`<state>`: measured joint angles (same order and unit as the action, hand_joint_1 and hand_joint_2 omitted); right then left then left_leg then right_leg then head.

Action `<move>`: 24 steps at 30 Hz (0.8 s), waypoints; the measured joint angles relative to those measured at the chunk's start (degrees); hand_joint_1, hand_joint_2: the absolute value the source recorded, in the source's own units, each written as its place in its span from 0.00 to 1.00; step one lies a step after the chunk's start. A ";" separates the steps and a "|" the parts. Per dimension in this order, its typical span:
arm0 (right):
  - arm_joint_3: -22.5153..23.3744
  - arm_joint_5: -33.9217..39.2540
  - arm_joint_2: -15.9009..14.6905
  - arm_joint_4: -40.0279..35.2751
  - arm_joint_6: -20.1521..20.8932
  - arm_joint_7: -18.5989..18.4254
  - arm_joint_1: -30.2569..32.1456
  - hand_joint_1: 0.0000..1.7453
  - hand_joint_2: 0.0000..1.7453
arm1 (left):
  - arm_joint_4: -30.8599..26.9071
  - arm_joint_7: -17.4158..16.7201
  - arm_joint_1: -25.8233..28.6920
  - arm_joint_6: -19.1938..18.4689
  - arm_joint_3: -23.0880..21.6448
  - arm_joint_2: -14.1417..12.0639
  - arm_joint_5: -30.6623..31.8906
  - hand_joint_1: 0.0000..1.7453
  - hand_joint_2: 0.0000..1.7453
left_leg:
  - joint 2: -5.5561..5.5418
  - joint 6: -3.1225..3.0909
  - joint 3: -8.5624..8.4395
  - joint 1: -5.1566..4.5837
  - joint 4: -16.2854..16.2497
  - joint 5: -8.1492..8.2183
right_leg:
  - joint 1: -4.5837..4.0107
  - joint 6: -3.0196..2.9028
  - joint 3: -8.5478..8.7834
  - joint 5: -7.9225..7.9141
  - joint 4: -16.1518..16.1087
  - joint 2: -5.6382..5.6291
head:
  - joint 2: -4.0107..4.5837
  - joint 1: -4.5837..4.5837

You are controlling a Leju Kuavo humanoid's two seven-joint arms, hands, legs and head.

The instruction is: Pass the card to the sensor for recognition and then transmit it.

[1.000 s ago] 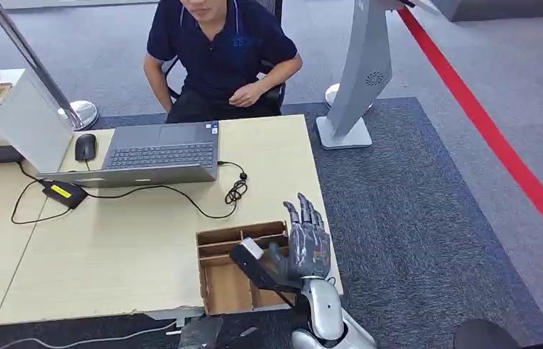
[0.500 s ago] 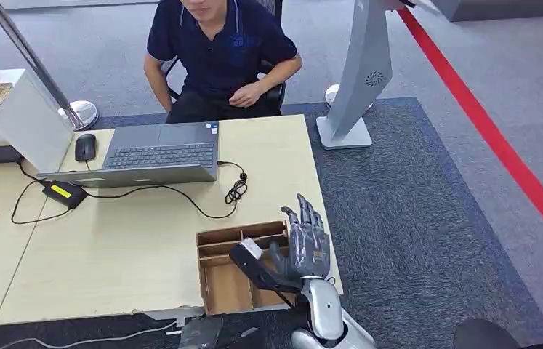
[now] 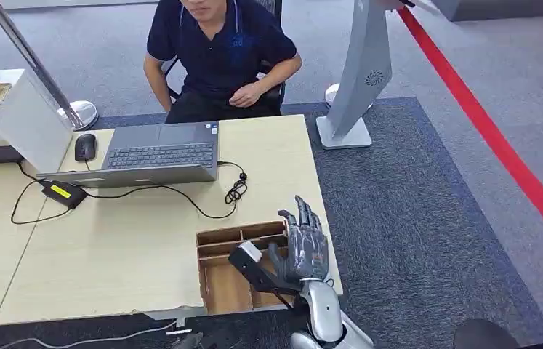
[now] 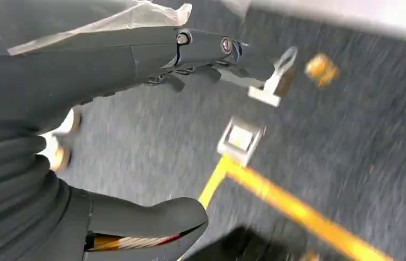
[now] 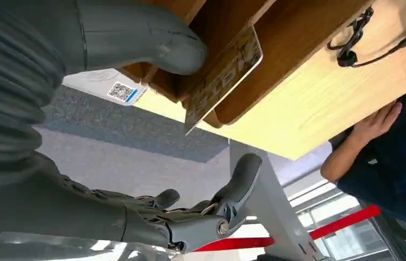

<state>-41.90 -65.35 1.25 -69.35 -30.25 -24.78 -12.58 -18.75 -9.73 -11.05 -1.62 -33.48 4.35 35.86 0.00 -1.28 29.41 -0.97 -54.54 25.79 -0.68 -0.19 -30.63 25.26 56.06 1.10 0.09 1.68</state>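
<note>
Right hand (image 3: 299,251): dark grey fingers (image 3: 304,218) with a slightly glossy, segmented surface; behind them, a smooth silver wrist shell (image 3: 324,309) tapering toward the forearm. In the right wrist view, a thick matt grey thumb (image 5: 151,38), a grey ribbed cover (image 5: 5,92) behind it, and a round metal screw (image 5: 222,228) set in a finger's side. Left hand (image 4: 81,136): same grey ribbed cover (image 4: 10,201), dark fingers (image 4: 135,54) carrying two round screw heads (image 4: 226,44) near the tips, and a grey thumb (image 4: 151,215) with striped yellow, white and red wiring (image 4: 130,242) visible along its underside.
</note>
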 joint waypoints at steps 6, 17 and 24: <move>-1.09 1.55 0.52 1.14 0.00 1.40 -0.11 0.40 1.00 | 0.02 -1.20 1.41 -8.16 5.15 -4.37 -10.28 0.00 1.00 | 0.00 0.00 0.01 0.01 0.01 0.00 | -0.02 -0.01 0.00 0.00 0.01 0.00 | 0.00 -0.02; -3.93 4.81 2.03 3.89 0.07 4.65 -1.94 0.54 1.00 | 0.83 -5.03 4.94 -19.08 14.49 -11.06 -25.13 0.00 1.00 | 0.01 0.01 0.04 0.01 0.01 0.00 | -0.02 -0.02 -0.04 0.02 0.02 0.00 | 0.00 -0.02; -4.90 5.75 2.36 5.40 -0.04 5.11 -2.51 0.51 1.00 | 0.96 -5.60 5.93 -19.84 17.29 -12.56 -27.64 0.00 1.00 | 0.00 0.01 0.05 0.01 0.01 0.00 | -0.02 -0.01 -0.04 0.01 0.01 -0.01 | 0.00 0.00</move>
<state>-46.80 -59.60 3.61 -63.95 -30.29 -19.67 -15.10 -17.79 -15.32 -5.12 -21.46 -16.20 -8.22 8.22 0.00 -1.27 29.47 -0.96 -54.54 25.79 -0.70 -0.20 -30.66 25.27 56.07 1.09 0.09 1.68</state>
